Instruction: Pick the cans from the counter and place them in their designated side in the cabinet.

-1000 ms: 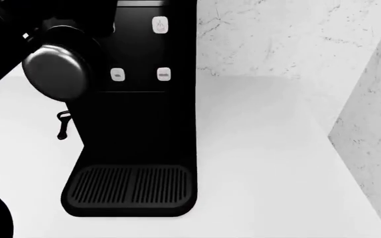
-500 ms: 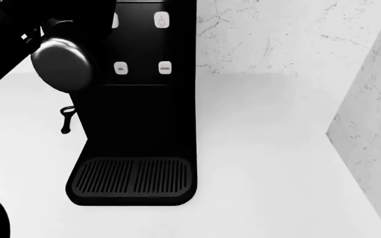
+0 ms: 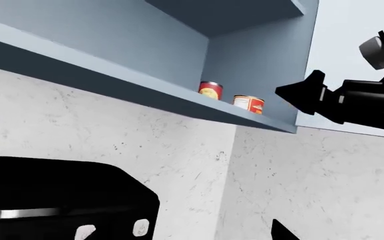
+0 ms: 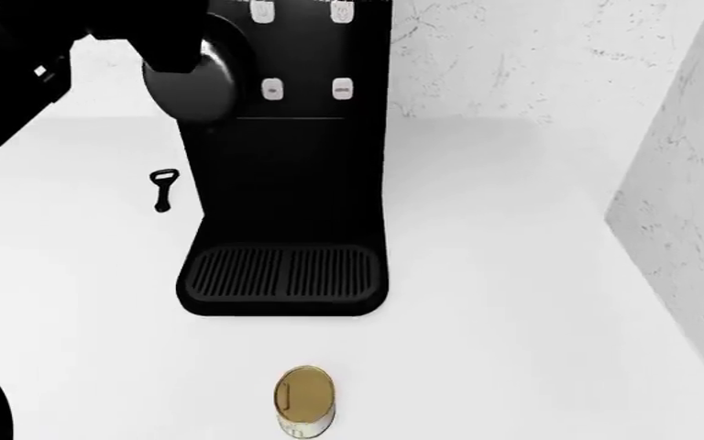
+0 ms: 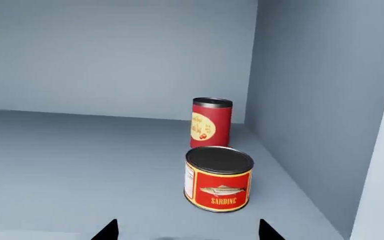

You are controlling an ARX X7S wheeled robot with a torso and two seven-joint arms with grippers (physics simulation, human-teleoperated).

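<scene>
Gold-lidded can (image 4: 304, 401) on counter (image 4: 511, 275) before coffee machine (image 4: 285, 174), bottle opener (image 4: 164, 188) aside, right claw (image 5: 186, 231) open, empty, left unclear.

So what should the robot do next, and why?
Probably pull the right gripper back out of the cabinet. Its fingertips look spread and empty, the sardine can already stands on the shelf by a taller red can, and a gold-lidded can waits on the counter.
</scene>
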